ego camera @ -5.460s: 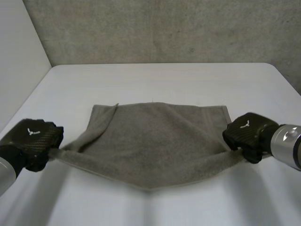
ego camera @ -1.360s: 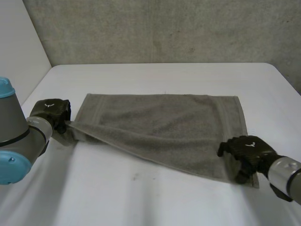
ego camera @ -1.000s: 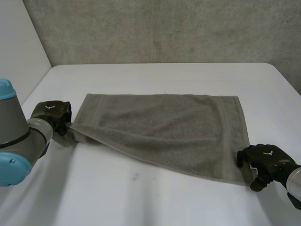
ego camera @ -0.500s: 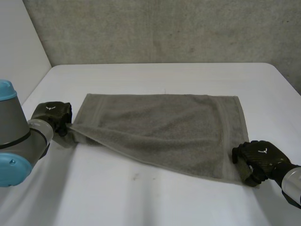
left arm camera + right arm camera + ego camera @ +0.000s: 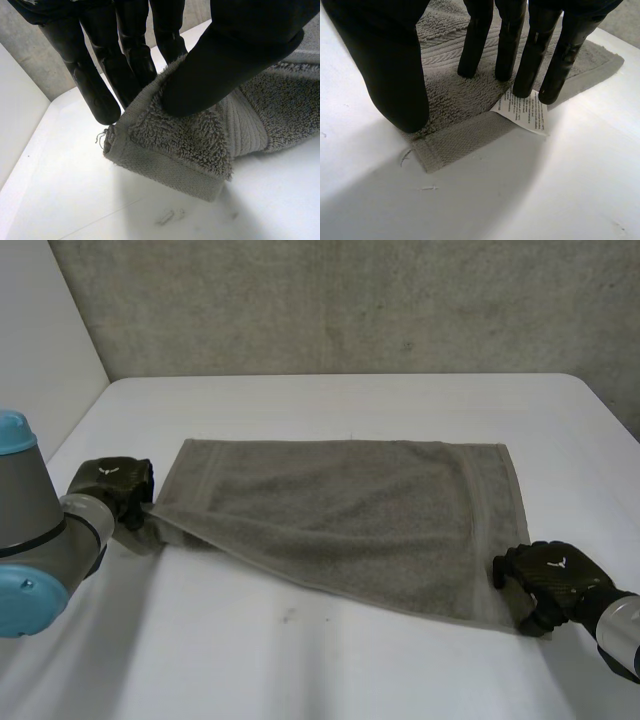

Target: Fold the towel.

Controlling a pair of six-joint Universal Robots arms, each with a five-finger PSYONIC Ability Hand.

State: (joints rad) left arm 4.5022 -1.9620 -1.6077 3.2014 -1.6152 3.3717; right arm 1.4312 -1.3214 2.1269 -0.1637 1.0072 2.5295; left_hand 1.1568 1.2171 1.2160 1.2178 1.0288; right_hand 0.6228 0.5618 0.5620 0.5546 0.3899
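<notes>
Pinching the left corner of the towel (image 5: 340, 505), held up off the table (image 5: 350, 400), with the left hand (image 5: 110, 485); just resting straight fingers (image 5: 507, 45) of the right hand (image 5: 552, 575) on the near right corner. Gotta pinch that first, then lift both evenly.

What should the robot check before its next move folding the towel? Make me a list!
1. Left hand pinching a towel corner: ok, thumb and fingers clamp it.
2. Right hand gripping its corner: not ok, straight fingers and thumb just rest on the cloth.
3. Towel lying flat: not ok, bunched up by the left hand.
4. Label tucked away: not ok, it pokes out at the right hand's fingertips.
5. Towel fully on the table: not ok, the left hand holds its corner up.
</notes>
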